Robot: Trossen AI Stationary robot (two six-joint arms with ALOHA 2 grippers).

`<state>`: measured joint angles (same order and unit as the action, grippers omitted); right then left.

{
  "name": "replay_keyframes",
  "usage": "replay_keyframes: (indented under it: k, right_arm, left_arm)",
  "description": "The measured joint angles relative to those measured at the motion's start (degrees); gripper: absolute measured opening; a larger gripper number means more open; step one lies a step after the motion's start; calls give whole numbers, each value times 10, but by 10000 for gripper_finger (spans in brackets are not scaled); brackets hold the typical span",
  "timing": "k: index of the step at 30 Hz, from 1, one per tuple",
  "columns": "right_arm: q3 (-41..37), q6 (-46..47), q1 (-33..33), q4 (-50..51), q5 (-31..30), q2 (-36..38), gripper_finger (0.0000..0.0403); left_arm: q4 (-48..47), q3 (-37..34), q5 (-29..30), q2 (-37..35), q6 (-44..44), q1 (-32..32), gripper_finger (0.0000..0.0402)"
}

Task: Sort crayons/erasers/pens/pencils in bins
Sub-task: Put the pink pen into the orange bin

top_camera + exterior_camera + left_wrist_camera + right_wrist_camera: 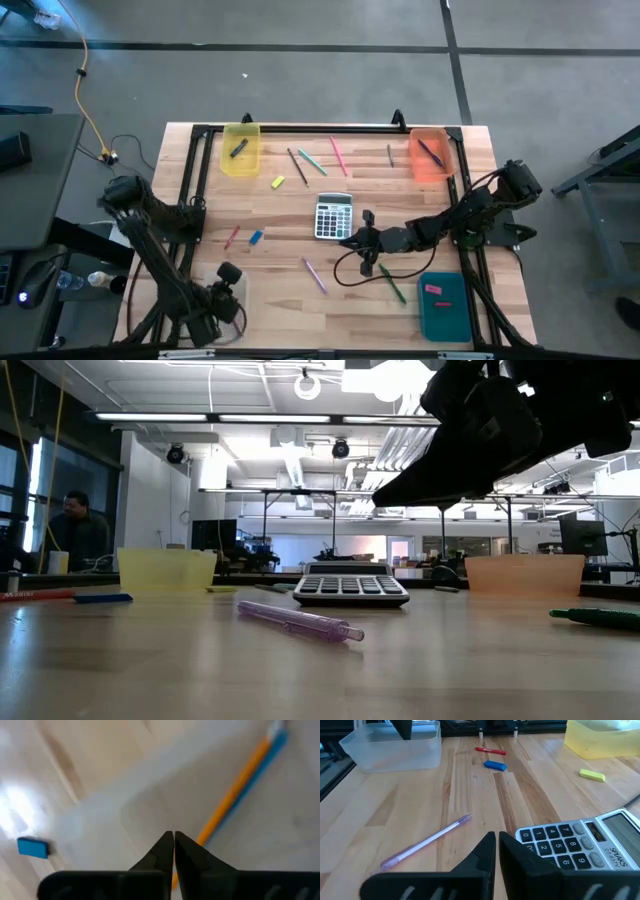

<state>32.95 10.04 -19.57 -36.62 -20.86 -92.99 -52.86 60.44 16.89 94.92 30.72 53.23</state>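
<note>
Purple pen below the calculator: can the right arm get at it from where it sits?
Probably yes. The right gripper, shut and empty, hovers beside the calculator, and the purple pen lies alone on bare table just ahead of it, nothing between.

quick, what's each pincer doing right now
left pincer: closed, holding nothing, over the clear bin.
right pincer: closed, holding nothing, beside the calculator.

A calculator sits mid-counter, with one bin at the far left corner, another at the far right, and a third at the near right. Loose pencils lie between the two far bins. A pen lies nearer than the calculator, and a crayon and an eraser lie to its left.
</note>
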Motion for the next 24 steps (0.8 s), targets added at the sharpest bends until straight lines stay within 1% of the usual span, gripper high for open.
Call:
replay_keyframes:
  k: [3,7,11,14,16,18,21,24]
  right_arm:
    - [0,0,0,-3,0,0,15]
    - [0,0,0,-5,0,0,15]
    - [0,0,0,-8,0,0,15]
    - [0,0,0,-8,0,0,15]
    - [0,0,0,-7,0,0,15]
    - [0,4,0,-7,0,0,15]
    - [0,22,-2,-4,-4,2,15]
    - [26,53,-10,44,-34,4,15]
  left_arm:
    - [79,-47,55,-71,35,-2,2]
    - [195,-106,106,-151,40,-21,1]
    - [292,-154,186,-206,-9,-48,0]
    - [385,-195,250,-229,-51,-78,0]
    - [463,-229,276,-234,-85,-105,0]
    - [551,-265,283,-233,-123,-135,0]
    - [714,-324,289,-230,-180,-178,0]
    - [897,-386,293,-230,-231,-217,0]
